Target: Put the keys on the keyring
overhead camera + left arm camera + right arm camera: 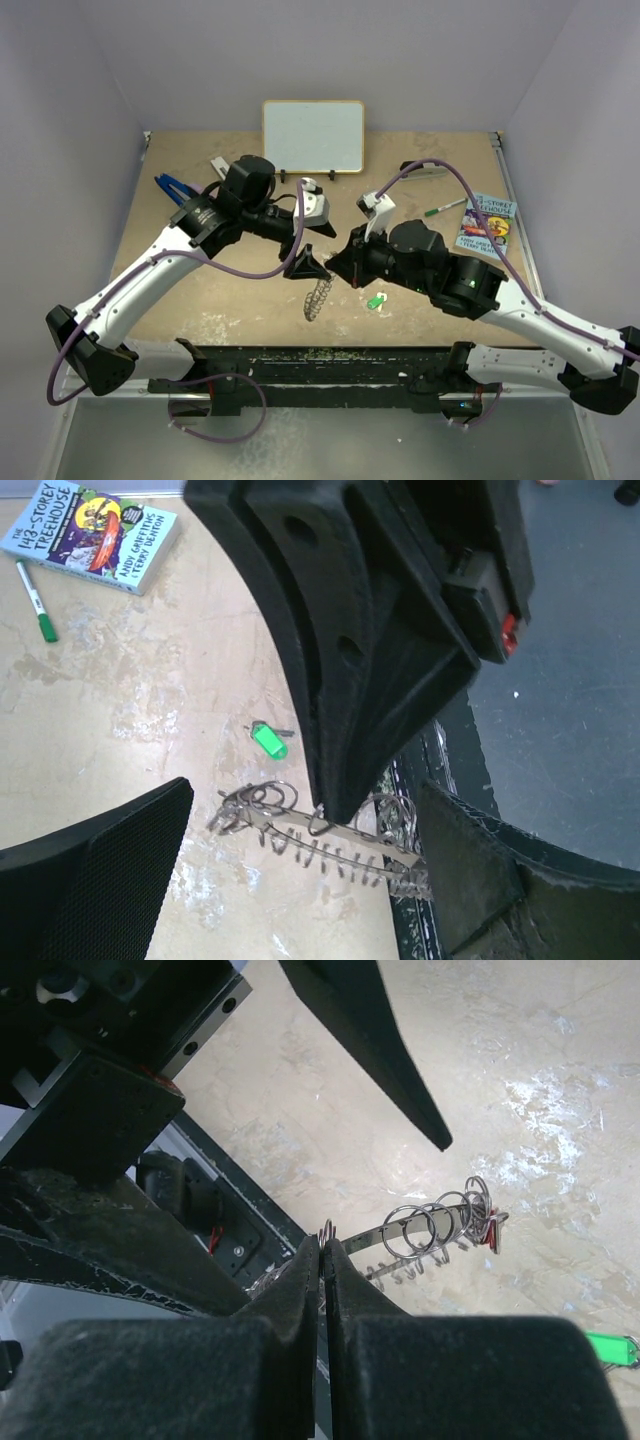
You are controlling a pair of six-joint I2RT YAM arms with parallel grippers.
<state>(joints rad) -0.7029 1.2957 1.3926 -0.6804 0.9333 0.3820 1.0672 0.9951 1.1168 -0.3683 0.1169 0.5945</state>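
Note:
The keyring hangs off the table between the two grippers, seen edge-on, with small wire rings fringing its rim. My right gripper is shut on one small ring at its rim and holds it up; its fingers come down from the top in the left wrist view. My left gripper is open around the keyring, with one end of the ring against its right finger. A red piece shows at the ring's far end. The green-headed key lies on the table, also in both wrist views.
A small whiteboard stands at the back. A paperback book and a green-capped pen lie at the right. A blue-handled tool lies at the back left. A black rail runs along the table's near edge.

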